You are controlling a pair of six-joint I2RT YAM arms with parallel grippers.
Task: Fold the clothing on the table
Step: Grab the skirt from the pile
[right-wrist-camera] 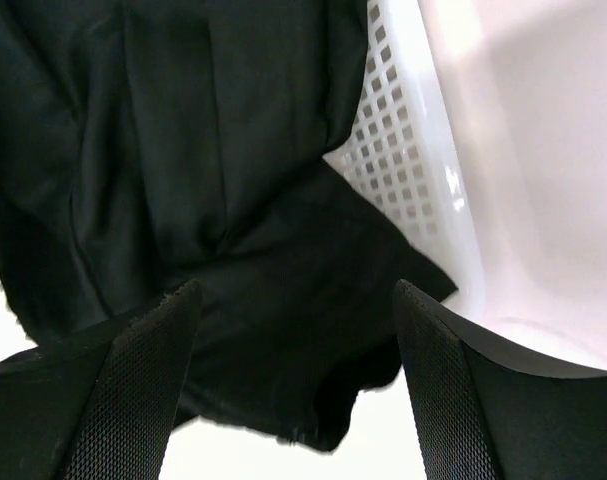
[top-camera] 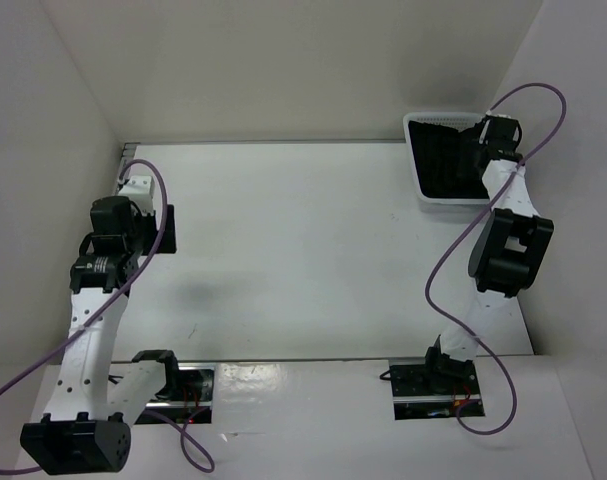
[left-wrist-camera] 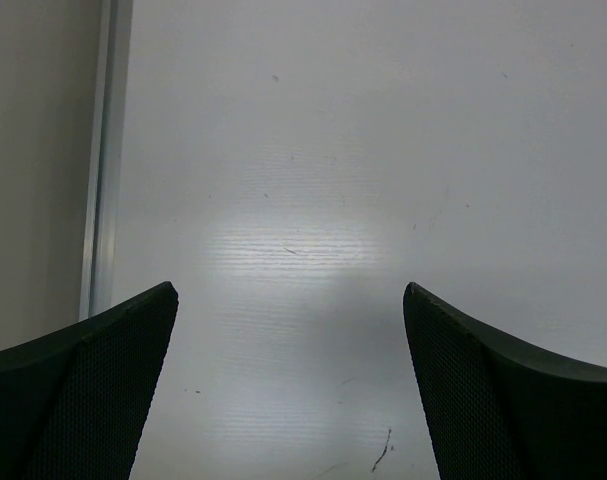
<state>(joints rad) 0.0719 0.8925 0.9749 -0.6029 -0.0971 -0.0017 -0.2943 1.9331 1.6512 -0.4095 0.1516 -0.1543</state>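
Now reaching into basket (right-wrist-camera: 413, 170) to pull clothing (right-wrist-camera: 213, 200) out | holding right fingers (right-wrist-camera: 133, 400) apart, gripping nothing | parking left fingers (left-wrist-camera: 93, 390) wide, empty, over table (left-wrist-camera: 333, 150)

Robot lab test cell, white table (top-camera: 313, 250), plain white walls (top-camera: 283, 60), cabled arms (top-camera: 88, 330)

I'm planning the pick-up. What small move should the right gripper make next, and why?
Probably lower the right gripper slightly and close on the clothing: its jaws stand apart just over the black fabric, which lies in the mesh basket, not yet on the table. The left gripper hovers open over the table.
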